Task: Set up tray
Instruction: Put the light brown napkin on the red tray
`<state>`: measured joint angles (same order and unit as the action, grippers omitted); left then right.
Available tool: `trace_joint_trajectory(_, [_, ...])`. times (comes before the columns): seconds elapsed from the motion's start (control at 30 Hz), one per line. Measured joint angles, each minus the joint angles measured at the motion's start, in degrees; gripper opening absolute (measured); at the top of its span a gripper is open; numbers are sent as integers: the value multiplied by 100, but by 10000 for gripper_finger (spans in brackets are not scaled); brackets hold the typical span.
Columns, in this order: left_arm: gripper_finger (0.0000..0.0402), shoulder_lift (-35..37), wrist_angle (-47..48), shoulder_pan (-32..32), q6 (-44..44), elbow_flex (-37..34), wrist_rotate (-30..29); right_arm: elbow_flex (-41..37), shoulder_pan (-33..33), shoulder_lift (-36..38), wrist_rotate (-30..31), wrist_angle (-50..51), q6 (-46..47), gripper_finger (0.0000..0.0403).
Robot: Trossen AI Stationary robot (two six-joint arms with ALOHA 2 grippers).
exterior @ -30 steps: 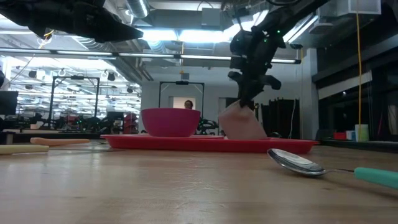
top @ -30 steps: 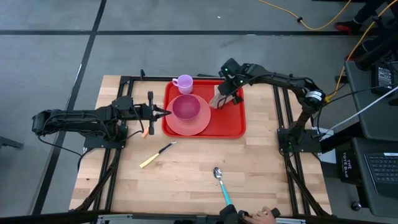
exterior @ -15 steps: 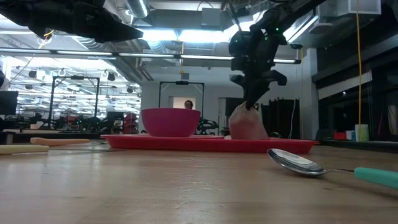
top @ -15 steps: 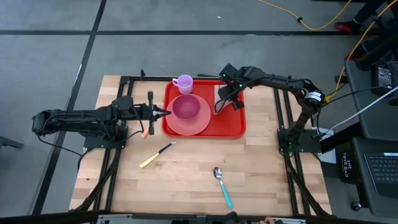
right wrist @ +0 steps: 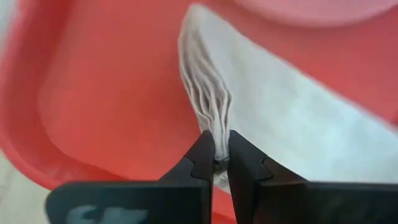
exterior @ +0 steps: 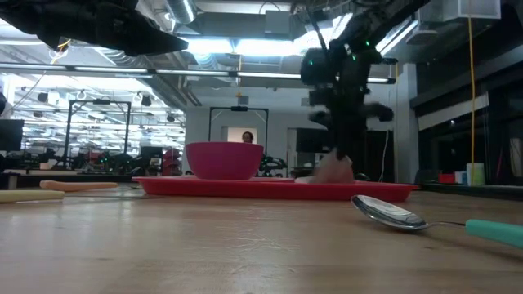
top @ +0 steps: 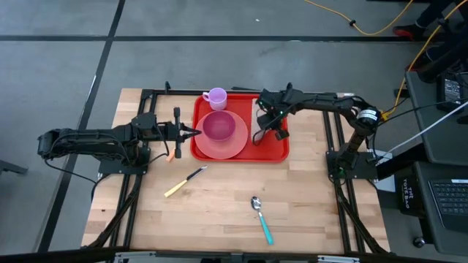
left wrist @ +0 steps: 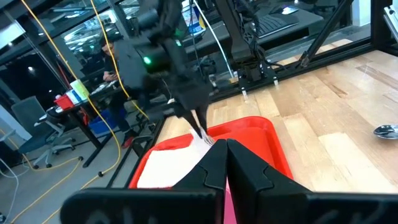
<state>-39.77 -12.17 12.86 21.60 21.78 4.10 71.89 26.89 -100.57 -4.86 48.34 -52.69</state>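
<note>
You have the left end effector (top: 194, 131) parked at the left rim of the tray (top: 281, 151), its fingers pressed together on nothing, level with the purple bowl (top: 218, 126) on the pink plate (top: 223, 147). Leave it there.

The tray sits at the far middle of the table (top: 219, 212), with a lilac cup (top: 216, 97) just inside its far edge.

Your working side is the right end effector (right wrist: 216, 163), low over the tray's right half. Its fingers stand nearly closed, pinching a gathered fold of the white napkin (right wrist: 292, 118), which fans out across the red floor beside the plate. To lay it well, I judge you should lower until the cloth rests flat, keep it clear of the plate's edge and inside the rim, then part the fingers and lift straight up so the fold does not drag.
</note>
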Motion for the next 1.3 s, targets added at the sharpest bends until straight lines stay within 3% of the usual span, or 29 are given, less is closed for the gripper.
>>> trace_joint_trajectory(0.37, [7,1,-2,0,0,0,0,-1113,-200,0,74,-749,172,27])
trace_joint_trajectory(1.3, [6,0,-2,0,5,0,0,-1124,-771,0,293,-417,315,27])
